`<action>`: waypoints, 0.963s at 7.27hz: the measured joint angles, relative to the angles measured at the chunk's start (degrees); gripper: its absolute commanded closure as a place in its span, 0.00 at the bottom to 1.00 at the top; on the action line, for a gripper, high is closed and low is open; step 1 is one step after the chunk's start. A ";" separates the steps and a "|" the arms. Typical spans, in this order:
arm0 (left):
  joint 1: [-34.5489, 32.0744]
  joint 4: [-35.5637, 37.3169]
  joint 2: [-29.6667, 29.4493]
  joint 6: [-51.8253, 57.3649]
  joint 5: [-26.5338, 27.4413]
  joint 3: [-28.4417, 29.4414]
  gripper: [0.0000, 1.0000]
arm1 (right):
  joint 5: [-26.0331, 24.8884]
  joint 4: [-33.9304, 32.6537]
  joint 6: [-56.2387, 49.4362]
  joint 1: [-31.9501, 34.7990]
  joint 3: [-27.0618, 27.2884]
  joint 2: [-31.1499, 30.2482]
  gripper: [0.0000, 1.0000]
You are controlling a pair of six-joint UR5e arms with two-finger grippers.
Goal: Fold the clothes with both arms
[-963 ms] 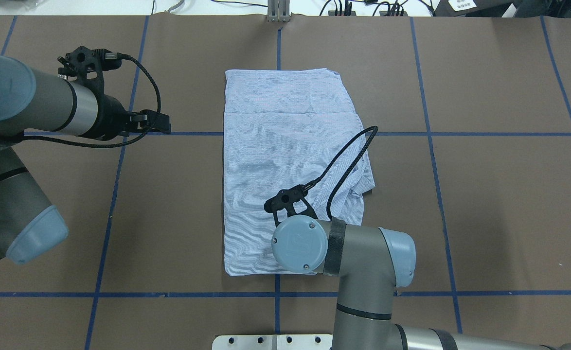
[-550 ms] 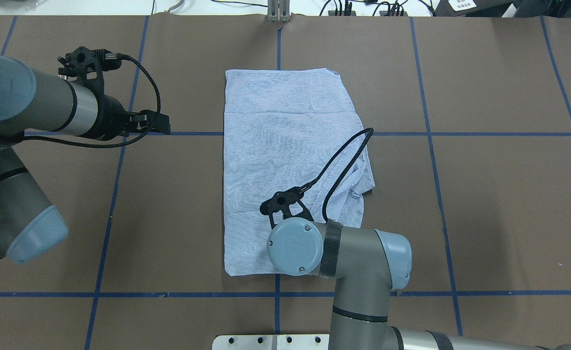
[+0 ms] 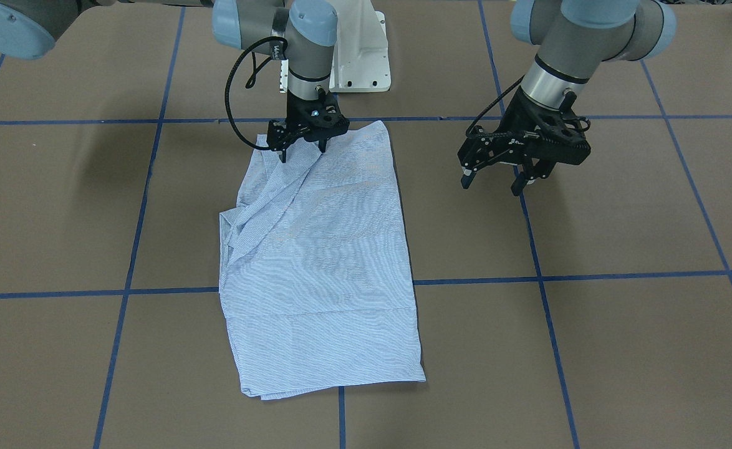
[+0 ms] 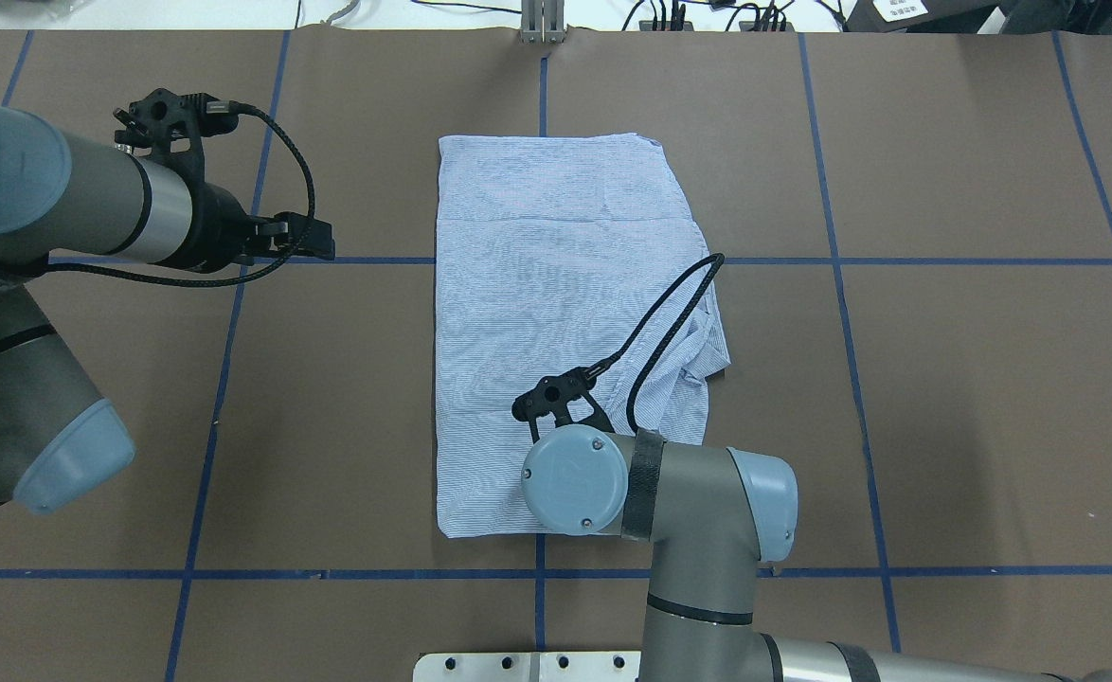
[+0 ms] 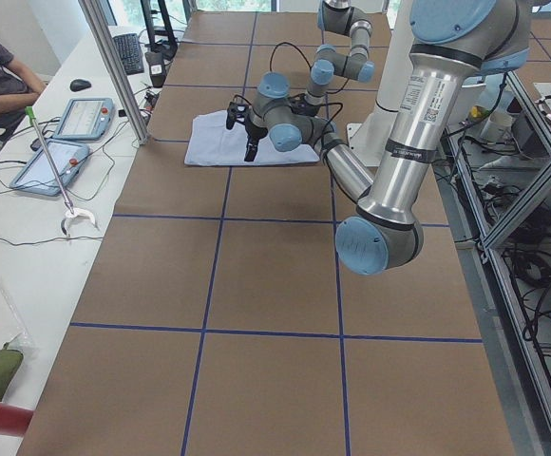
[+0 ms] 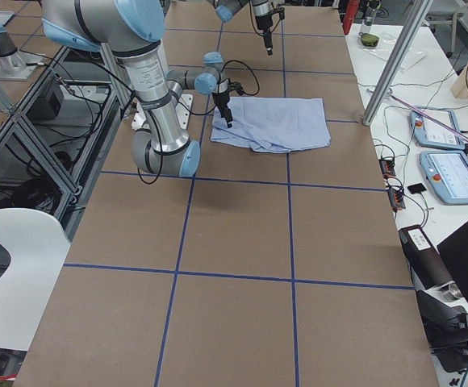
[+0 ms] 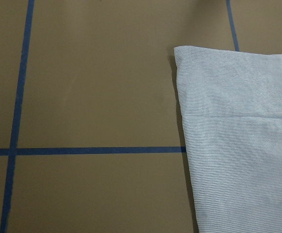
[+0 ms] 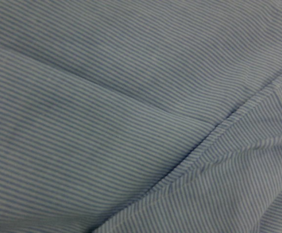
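Shirt (image 3: 322, 268) is lying folded mid-frame while right gripper (image 3: 302, 151), fingers spread, is hanging over its bunched upper-left edge, likely to tidy it, and left gripper (image 3: 491, 185) is waiting spread-fingered at upper right.

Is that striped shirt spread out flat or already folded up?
Folded: the shirt lies as a narrow rectangle, no sleeves or collar showing, one side rumpled.

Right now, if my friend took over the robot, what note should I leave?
Left tool: open, holding nothing, hanging over the bare table beside the shirt.
Right tool: looks open, down low at the shirt's end nearest the robot; no clear grip on it.
Done: the shirt lies mid-table, folded into a long rectangle.
Left to do: its edge on the robot's right is rumpled. Probably tidy that, then fold again.
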 measured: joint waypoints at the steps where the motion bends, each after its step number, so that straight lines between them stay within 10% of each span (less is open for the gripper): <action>1: 0.02 -0.01 0.01 -0.05 -0.01 -0.02 0.00 | 0.04 -0.44 -0.02 0.21 0.07 -0.15 0.01; 7: 0.41 0.02 -0.26 -0.80 0.05 -0.04 0.00 | 0.55 -5.51 -0.16 1.85 2.87 -1.40 0.01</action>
